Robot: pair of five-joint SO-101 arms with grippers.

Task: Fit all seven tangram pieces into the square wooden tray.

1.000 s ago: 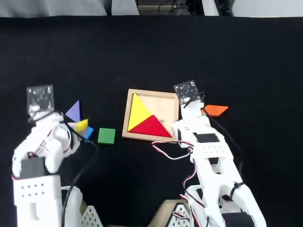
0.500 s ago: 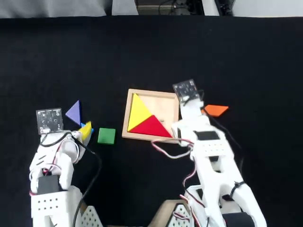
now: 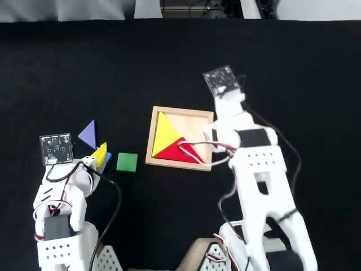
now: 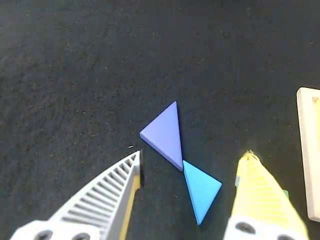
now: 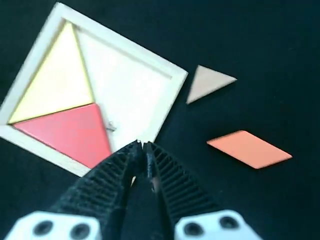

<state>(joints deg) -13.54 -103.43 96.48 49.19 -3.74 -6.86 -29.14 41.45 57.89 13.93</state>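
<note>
High view, versus 1.0 s ago: the left claw (image 3: 59, 197) has stayed in about the same place, and the right arm (image 3: 256, 164) has pushed its wrist toward the far edge, so it now covers the spot right of the tray (image 3: 181, 110) where the orange piece lay. The tray has not shifted and still holds the yellow triangle (image 3: 165, 134) against its left side and the red triangle (image 3: 176, 151) against its near side, the two meeting along one edge. The green square (image 3: 127, 162) sits on the table just left of the tray, with the purple triangle (image 3: 88, 134) farther left. Left wrist view: the left claw (image 4: 193, 156) is spread wide and holds nothing. The purple triangle and the blue triangle (image 4: 201, 189) lie tip to tip on the table between its fingers, untouched. Right wrist view: the right claw (image 5: 142, 146) is pinched closed on nothing, its tips over the tray's right rim; whether they touch it cannot be told. Beyond that rim the tan triangle (image 5: 205, 82) lies just off the tray's corner, and the orange parallelogram (image 5: 248, 149) is near it, apart from both.
</note>
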